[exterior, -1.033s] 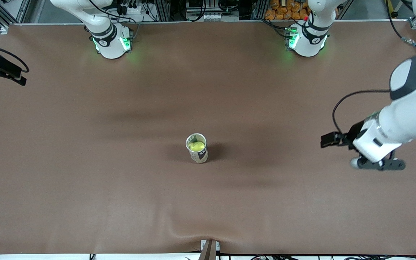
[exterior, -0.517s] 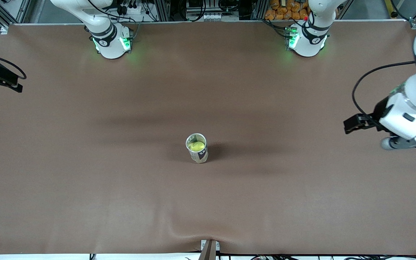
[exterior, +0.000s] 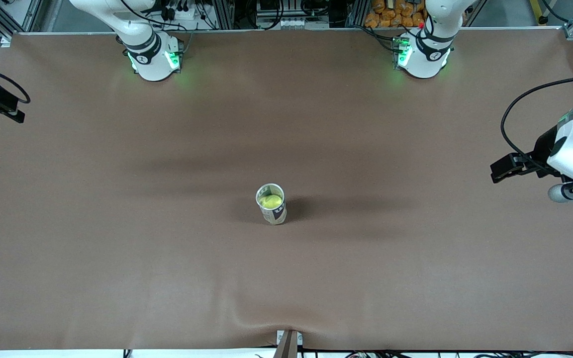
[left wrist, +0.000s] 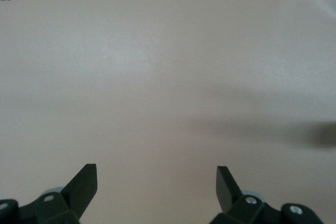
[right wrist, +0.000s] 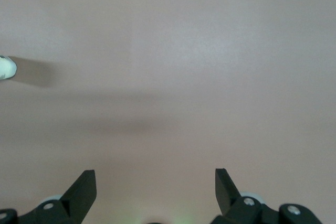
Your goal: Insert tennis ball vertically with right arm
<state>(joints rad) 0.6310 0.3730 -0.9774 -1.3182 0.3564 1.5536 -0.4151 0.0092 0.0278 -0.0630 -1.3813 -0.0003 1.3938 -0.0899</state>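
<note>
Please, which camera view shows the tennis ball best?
The front view: the tennis ball sits inside the upright can at mid-table, seen through its open top. The left wrist view shows only bare table. The right wrist view shows a pale edge, maybe the can; no ball.

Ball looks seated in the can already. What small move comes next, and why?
Probably just park both arms. The tennis ball sits inside the upright can, the right gripper and left gripper are open over bare table, holding nothing.
</note>
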